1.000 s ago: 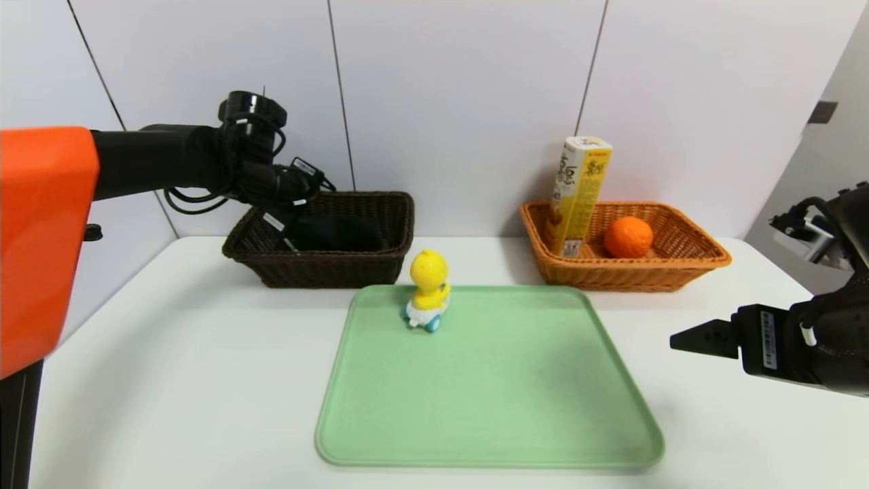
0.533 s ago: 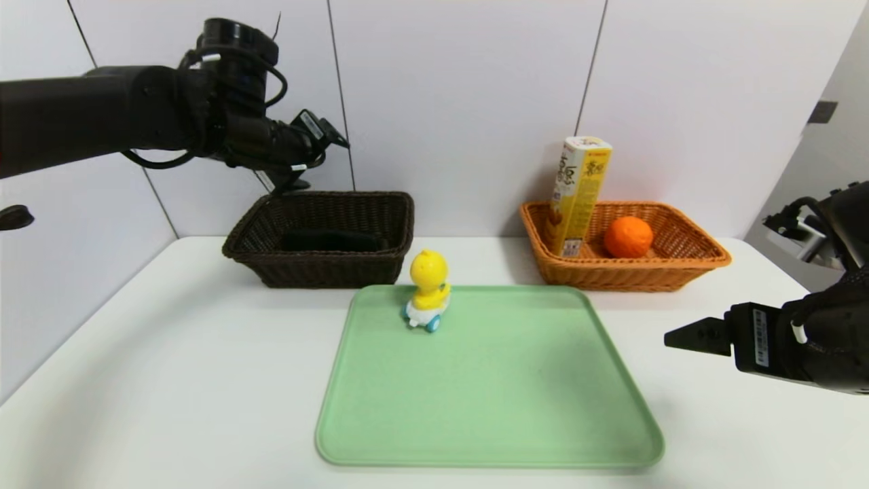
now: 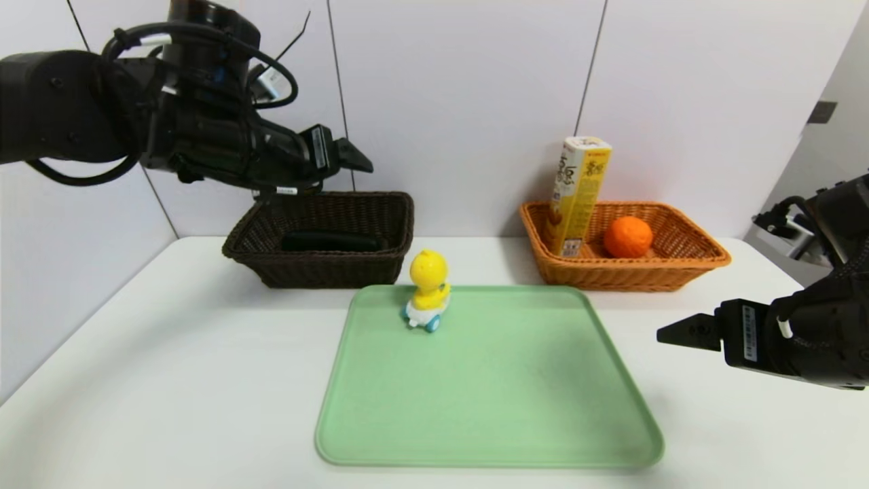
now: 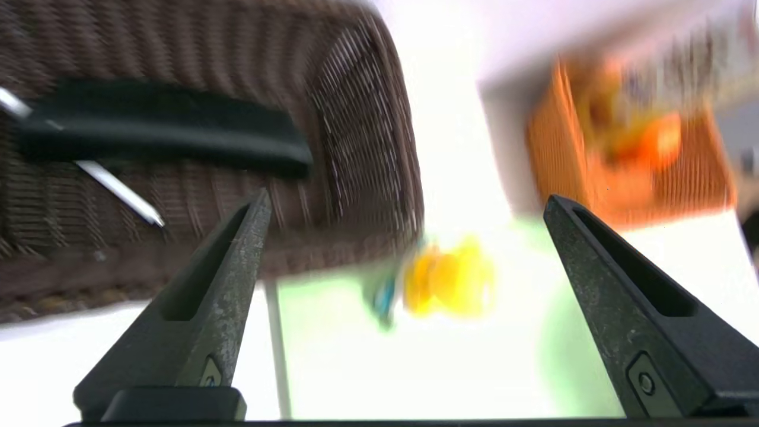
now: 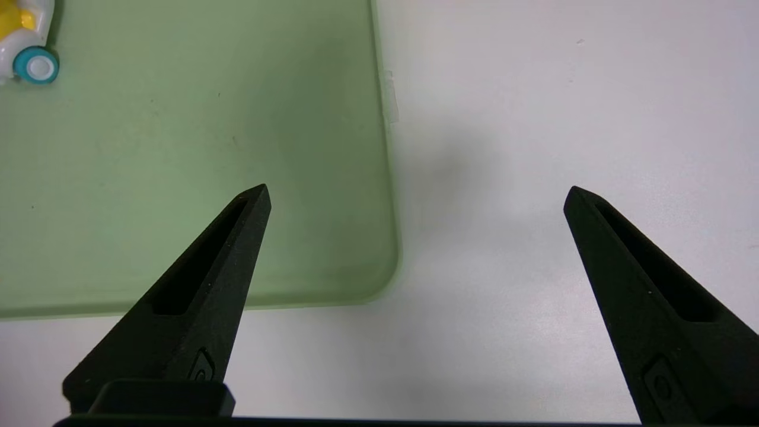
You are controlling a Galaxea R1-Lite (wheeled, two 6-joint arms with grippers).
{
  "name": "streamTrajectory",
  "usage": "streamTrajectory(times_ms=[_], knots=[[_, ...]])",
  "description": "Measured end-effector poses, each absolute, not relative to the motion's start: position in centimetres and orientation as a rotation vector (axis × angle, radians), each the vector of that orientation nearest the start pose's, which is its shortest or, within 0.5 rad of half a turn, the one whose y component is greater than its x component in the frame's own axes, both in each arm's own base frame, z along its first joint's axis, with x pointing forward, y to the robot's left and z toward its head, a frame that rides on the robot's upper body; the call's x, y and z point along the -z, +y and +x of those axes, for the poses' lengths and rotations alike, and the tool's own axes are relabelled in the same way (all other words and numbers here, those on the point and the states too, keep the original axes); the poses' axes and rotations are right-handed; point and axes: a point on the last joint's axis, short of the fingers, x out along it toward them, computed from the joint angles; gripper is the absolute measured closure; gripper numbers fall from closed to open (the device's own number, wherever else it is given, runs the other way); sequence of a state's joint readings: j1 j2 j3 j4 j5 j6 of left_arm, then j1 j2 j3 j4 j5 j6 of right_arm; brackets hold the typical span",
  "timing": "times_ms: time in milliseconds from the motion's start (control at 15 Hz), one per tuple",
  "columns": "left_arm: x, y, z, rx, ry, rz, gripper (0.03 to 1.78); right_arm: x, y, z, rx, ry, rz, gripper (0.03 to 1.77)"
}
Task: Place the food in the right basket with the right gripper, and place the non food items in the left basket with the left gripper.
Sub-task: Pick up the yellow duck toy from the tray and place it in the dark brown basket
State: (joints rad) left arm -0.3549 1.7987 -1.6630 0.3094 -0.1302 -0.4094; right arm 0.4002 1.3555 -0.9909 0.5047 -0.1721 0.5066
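Taking the green tray (image 3: pixel 489 380) as the clock's centre on the white table (image 3: pixel 170 380), the toy duck (image 3: pixel 428 288) stands on it toward eleven. The dark brown basket (image 3: pixel 333 268) sits at ten to eleven, with the black pouch (image 4: pixel 160 127) lying across the white pen (image 4: pixel 121 193) inside. At one is the orange basket (image 3: pixel 624 275), holding the upright snack carton (image 3: pixel 577 197) and, beside it, the orange fruit (image 3: pixel 628 237). The left pincer (image 4: pixel 406 201) hangs above the brown basket, its tips apart and empty. The right pincer (image 5: pixel 418 193), also apart and empty, hovers around three.
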Motion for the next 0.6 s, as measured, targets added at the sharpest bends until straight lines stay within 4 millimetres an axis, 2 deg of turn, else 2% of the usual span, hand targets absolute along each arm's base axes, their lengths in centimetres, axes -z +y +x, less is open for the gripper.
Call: streamTrajectory(times_ms=[200,400,600], knots=[[-26.3,-11.6,29.8,0.486,0.543,-0.214,0.16,-22.3,7.1,17.8,0.001,0.863,0.223,0.09],[-23.7,-11.2,27.5,0.57,0.456,-0.097,0.14,-22.3,7.1,17.8,0.0,0.864,0.219,0.09],[-21.7,-12.6,24.2,0.67,0.443,-0.029,0.14,-22.3,7.2,17.9,0.0,0.867,0.219,0.09]])
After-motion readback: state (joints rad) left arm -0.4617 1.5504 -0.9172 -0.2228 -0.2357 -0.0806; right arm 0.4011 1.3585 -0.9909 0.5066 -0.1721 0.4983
